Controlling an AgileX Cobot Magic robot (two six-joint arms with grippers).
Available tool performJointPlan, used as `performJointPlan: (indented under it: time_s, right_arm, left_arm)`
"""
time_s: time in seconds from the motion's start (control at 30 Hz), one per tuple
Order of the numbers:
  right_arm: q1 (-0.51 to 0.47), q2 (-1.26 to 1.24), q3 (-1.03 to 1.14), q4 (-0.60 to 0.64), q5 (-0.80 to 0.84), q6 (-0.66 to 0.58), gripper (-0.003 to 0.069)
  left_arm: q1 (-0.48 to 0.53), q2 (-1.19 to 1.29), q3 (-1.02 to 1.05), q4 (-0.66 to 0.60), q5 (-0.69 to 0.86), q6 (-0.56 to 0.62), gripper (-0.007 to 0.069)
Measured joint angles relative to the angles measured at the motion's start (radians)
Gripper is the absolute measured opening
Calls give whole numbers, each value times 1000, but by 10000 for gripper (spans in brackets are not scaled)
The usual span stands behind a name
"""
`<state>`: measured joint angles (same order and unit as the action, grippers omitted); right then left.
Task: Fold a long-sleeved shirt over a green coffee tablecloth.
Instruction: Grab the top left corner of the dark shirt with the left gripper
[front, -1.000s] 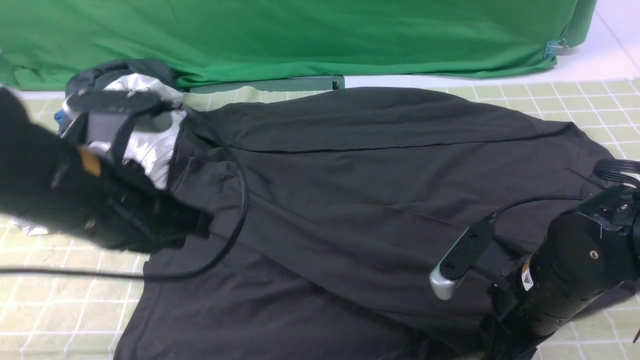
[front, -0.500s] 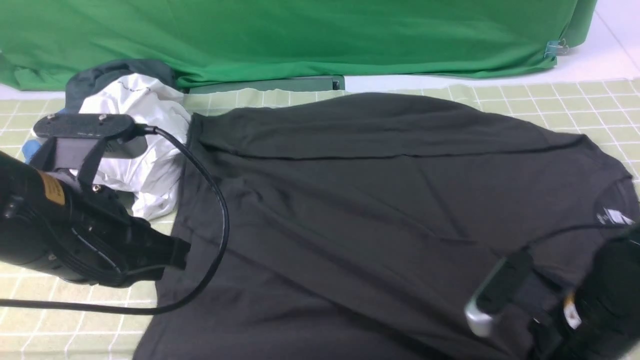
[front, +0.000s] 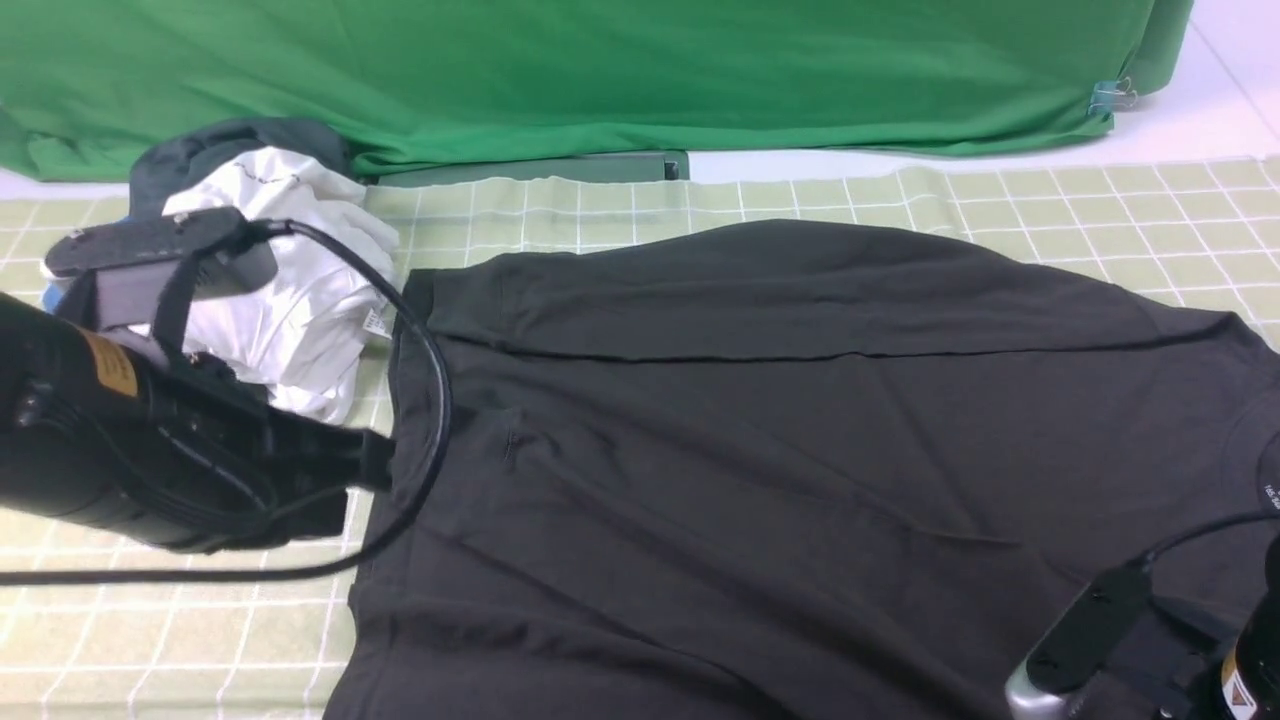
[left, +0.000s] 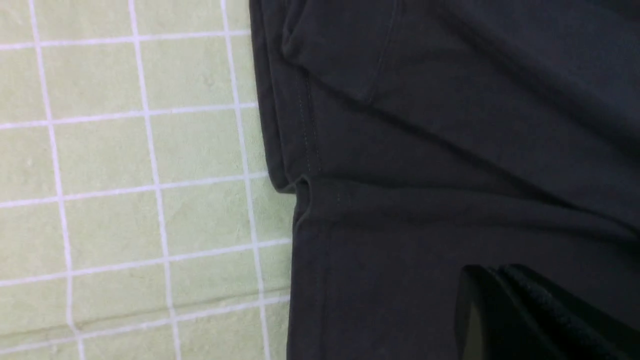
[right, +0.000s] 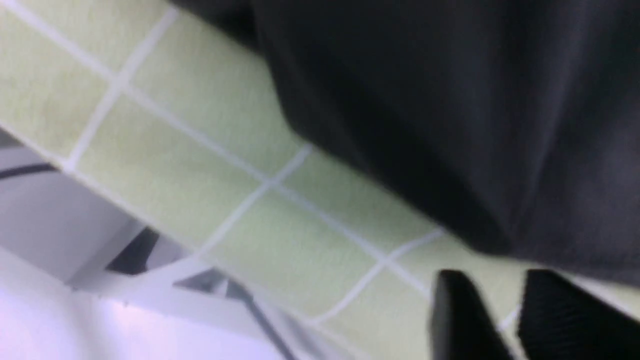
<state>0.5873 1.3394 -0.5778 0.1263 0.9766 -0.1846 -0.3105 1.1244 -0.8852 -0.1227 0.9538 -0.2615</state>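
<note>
**STATUS: SHIRT SPREAD OUT, FOLDING OUTSTANDING**

Check the left gripper (front: 375, 462) first: pinched fully closed, apparently on the hem edge of the long-sleeved shirt (front: 750, 450), raised well above the table. Confirm in the left wrist view, where black fabric runs straight up to the fingers (left: 550, 320) and the stitched hem lies just ahead of them.

Check the right gripper (right: 500, 280) next: jaws parted, nothing between them, pale checked cloth visible through the gap. Note the shirt edge just ahead of the fingertips; cannot tell through the blur whether touching.

Trace the shirt outward from the left gripper across toward the right arm, with the round neck and a scrap of white print at the end nearest that arm.

Locate the green coffee tablecloth (front: 600, 205) beneath everything, exposed beyond the shirt and on the outer side of the left gripper.

Disregard the heap of garments (front: 300, 290) just beyond the left arm, beside the hem corner.

Treat as done: shirt laid on the tablecloth, broadly flat, shallow creases remaining, plus one long ridge along the side farthest from both grippers (sleeve or fold, cannot tell).

Treat as outstanding: sleeves in, body doubled over, final squaring. Rate progress as early.
</note>
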Motion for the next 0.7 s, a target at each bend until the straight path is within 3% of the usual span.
performJointPlan:
  time_s: [0.03, 0.07, 0.17, 0.37, 0.57, 0.7]
  right_arm:
    - [0, -2, 0, 2, 32, 2, 324]
    - [0, -9, 0, 5, 51, 4, 358]
    - [0, -52, 1, 32, 95, 7, 391]
    - [0, -290, 1, 99, 84, 16, 330]
    - [0, -493, 1, 110, 70, 21, 282]
    - [0, -610, 1, 113, 59, 54, 272]
  left_arm:
    - [0, 26, -12, 20, -4, -24, 15]
    - [0, 50, -26, 28, -5, -36, 15]
    - [0, 135, -84, 49, -12, -50, 17]
    - [7, 392, -286, 123, -46, -59, 36]
    - [69, 607, -465, 96, -31, -84, 55]
    - [107, 755, -591, 66, -21, -94, 107]
